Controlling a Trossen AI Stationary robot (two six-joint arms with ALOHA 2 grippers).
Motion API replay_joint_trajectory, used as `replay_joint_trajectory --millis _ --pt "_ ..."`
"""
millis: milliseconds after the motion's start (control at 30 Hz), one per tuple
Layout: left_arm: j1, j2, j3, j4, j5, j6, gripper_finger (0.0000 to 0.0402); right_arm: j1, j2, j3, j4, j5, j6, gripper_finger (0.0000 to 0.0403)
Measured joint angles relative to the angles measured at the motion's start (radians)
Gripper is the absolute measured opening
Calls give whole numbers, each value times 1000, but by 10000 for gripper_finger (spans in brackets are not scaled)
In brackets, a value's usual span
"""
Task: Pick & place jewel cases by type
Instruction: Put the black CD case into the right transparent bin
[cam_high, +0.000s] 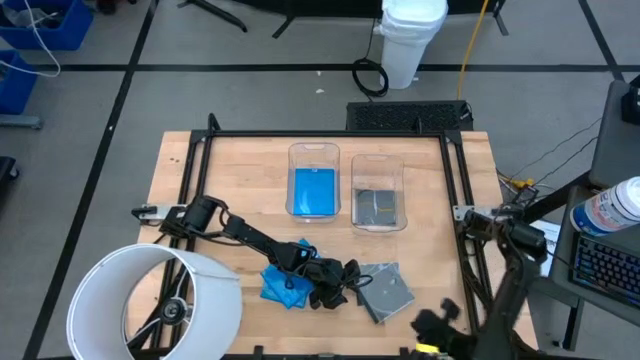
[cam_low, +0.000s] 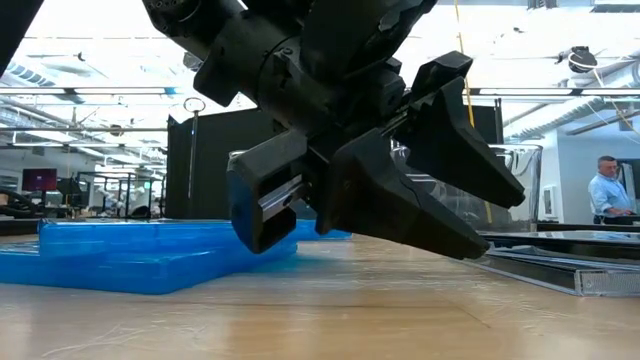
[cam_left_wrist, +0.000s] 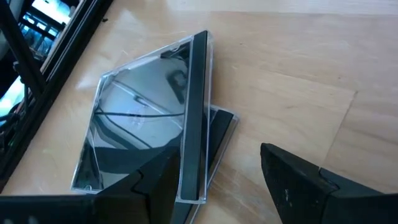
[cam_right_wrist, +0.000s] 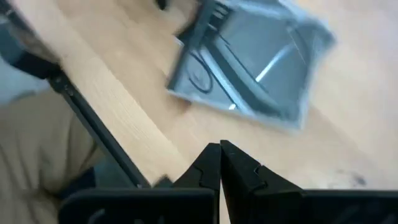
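The left gripper (cam_high: 352, 280) is found low over the bench (cam_high: 240, 170) near the middle of its front edge, with the arm reaching in from the left side. Its fingers (cam_left_wrist: 311, 183) are seen spread apart with nothing between them, and bare wood shows in the gap. They are poised just beside the dark grey jewel cases (cam_high: 385, 290), which lie flat near the front edge, right of centre. In the left wrist view two smoky cases (cam_left_wrist: 149, 134) are seen stacked askew, the upper one turned so that its dark spine crosses the lower one. No label or writing can be read on either.

The blue jewel cases (cam_high: 283, 280) are noted in a loose pile near the front edge, left of the gripper, partly covered by the arm. In the low view they (cam_low: 140, 255) appear as a flat translucent stack resting on the bench.

Two clear bins stand side by side in the back half of the bench. The left bin (cam_high: 314, 152) holds a blue case (cam_high: 313, 190); the right bin (cam_high: 376, 162) holds a dark grey case (cam_high: 377, 206).

The right gripper (cam_right_wrist: 221, 163) is held at the front right corner of the bench, its fingers pressed together and empty.

No brand marks or legible lettering are observed on the cases, bins or arms.
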Motion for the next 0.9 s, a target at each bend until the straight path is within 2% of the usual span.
replay_joint_trajectory --millis 100,333,500,567,767,900 --pt "-5 0 0 -1 -1 39 227 41 0 -23 -1 -2 157 0" --pt "-46 0 0 -12 0 163 227 27 -2 -111 115 -30 115 0" --pt "-46 0 0 -23 -5 154 227 16 -47 -223 137 -185 181 0" --pt "-43 0 0 -24 -8 146 227 16 -78 -270 157 -209 190 0" --pt "-26 0 0 -23 -7 85 227 28 -223 -479 318 -147 197 0" --pt "-15 0 0 -24 -7 54 227 31 -330 -675 539 -68 198 0"
